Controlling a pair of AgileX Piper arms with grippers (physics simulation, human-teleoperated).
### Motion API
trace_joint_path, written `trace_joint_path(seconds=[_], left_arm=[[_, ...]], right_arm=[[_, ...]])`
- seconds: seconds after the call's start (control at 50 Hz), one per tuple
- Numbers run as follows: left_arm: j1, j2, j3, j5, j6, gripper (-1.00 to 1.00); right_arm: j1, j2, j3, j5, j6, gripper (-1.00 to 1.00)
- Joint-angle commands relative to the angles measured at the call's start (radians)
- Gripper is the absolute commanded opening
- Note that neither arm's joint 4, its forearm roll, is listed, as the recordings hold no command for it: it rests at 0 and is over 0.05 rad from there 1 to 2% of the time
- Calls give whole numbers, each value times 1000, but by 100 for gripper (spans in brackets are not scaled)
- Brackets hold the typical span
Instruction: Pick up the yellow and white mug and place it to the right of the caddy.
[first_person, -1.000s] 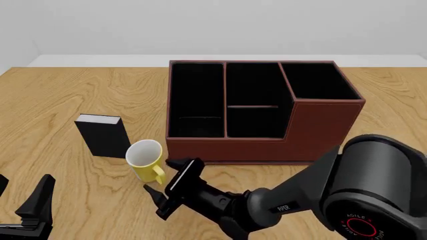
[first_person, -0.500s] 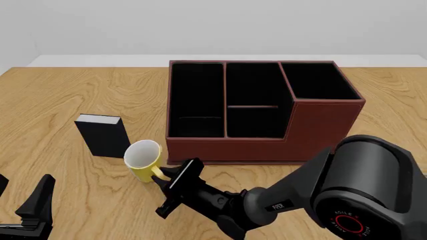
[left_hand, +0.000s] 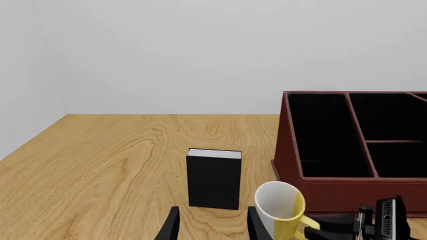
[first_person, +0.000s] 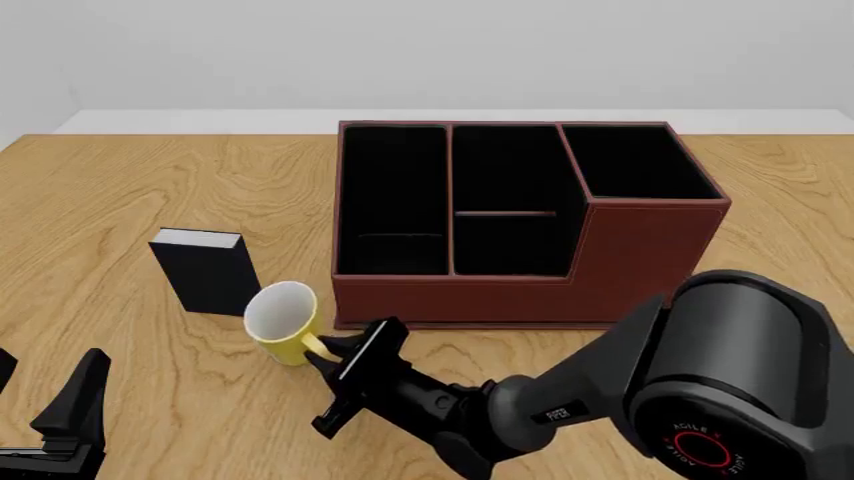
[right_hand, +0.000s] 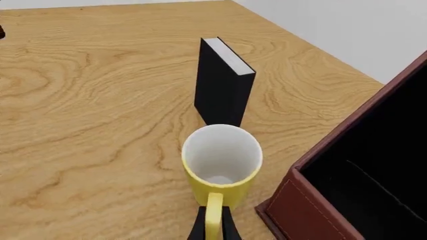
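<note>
The yellow and white mug (first_person: 280, 320) leans over on the table just in front of the caddy's (first_person: 641, 250) left front corner, with its white inside showing. Its handle points back at my right gripper (first_person: 323, 354). In the right wrist view the two fingers press on either side of the handle of the mug (right_hand: 220, 160), so that gripper (right_hand: 212, 231) is shut on it. The caddy is reddish brown with black compartments. My left gripper (first_person: 43, 382) stands open at the near left corner, holding nothing. Its fingers (left_hand: 172, 226) frame bare table.
A small black book-like box (first_person: 207, 270) stands upright just left of and behind the mug. It also shows in the wrist views as the box (left_hand: 213, 179) and the box (right_hand: 221, 90). The right arm's large joint (first_person: 727, 380) fills the near right.
The right gripper slid forward onto the mug's handle and closed on it. The mug shifted slightly left and tipped a little. The left arm stayed still.
</note>
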Motion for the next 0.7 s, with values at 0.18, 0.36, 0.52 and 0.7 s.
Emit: trace_joint_path(seconds=[0.18, 0.36, 0.52, 0.7], left_arm=[[0, 0, 0, 0, 0, 100], [0, 0, 0, 0, 0, 100], [0, 0, 0, 0, 0, 100], [0, 0, 0, 0, 0, 100]], right_arm=[[13, -69, 62, -26, 4, -100], [17, -130, 111, -40, 1, -100], [26, -181, 139, -39, -6, -100], [41, -261, 178, -30, -12, -100]])
